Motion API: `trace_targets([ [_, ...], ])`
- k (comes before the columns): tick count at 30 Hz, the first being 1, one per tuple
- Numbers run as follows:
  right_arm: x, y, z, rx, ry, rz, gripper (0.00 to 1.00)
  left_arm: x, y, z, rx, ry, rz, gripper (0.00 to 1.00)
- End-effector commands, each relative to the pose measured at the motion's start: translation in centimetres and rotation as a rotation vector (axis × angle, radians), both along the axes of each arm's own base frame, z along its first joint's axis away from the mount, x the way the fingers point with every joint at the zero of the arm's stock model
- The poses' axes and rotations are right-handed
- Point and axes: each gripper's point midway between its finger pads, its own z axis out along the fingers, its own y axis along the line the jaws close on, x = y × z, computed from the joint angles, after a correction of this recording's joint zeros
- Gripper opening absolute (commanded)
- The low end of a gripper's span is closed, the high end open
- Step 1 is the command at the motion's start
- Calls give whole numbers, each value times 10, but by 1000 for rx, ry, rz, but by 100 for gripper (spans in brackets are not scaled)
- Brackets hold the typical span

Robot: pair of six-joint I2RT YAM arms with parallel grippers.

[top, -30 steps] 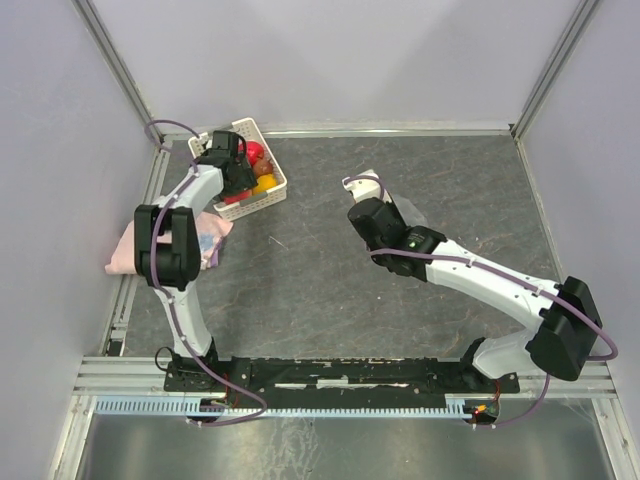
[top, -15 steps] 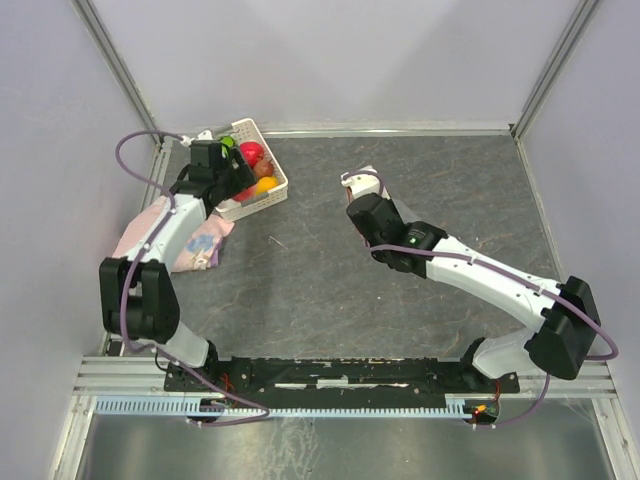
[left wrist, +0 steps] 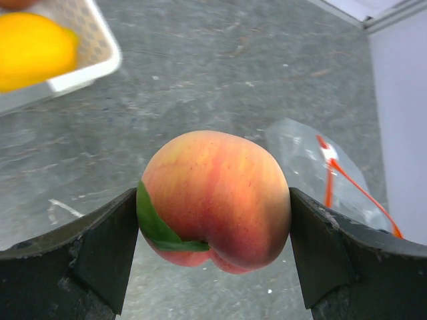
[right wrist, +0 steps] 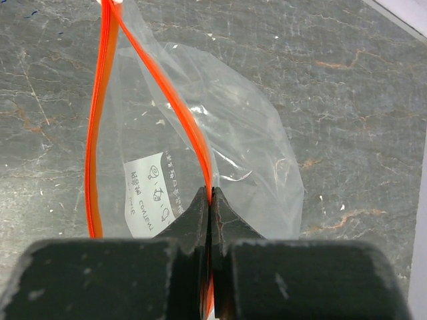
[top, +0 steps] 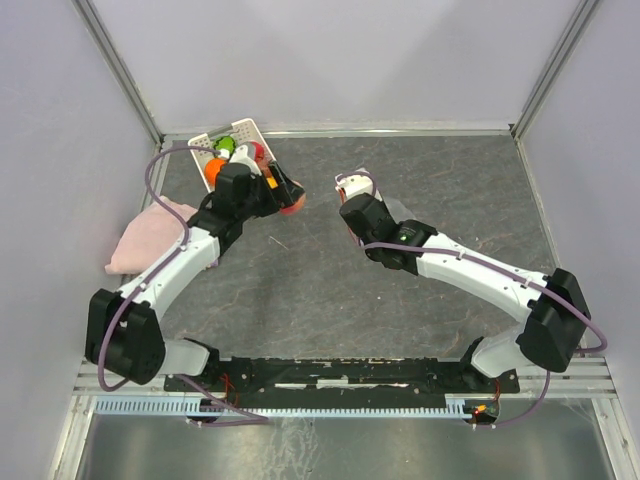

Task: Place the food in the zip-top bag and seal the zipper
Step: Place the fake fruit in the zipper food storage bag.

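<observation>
At the far left corner of the table [top: 300,290], a white basket [top: 240,124] holds more of the food [top: 215,167]; I can make out green, orange and red pieces. A pink cloth [top: 150,235] lies nearer, by the wall. Just right of the basket, the left end effector [top: 287,197] is clamped around a peach [left wrist: 217,200], one finger on each side. Near the middle, the right end effector [right wrist: 210,200] is pinched tight on one strip of the zipper [right wrist: 163,90]. The zip-top bag [right wrist: 253,153] gapes, its two orange-red strips apart.
</observation>
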Motion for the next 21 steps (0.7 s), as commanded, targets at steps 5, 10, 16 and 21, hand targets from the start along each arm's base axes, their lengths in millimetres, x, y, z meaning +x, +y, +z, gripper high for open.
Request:
trace_targets([
  [5, 9, 23, 17, 128, -26, 6, 2, -28, -62, 50, -204, -162, -155, 60],
  [10, 10, 29, 12, 154, -10, 10, 2, -44, -79, 63, -296, -210, -207, 58],
  [16, 10, 36, 10, 193, 1, 14, 1, -57, -93, 70, -389, -240, -239, 58],
  [21, 9, 39, 14, 231, -4, 10, 2, -61, -103, 62, -418, -224, -243, 57],
])
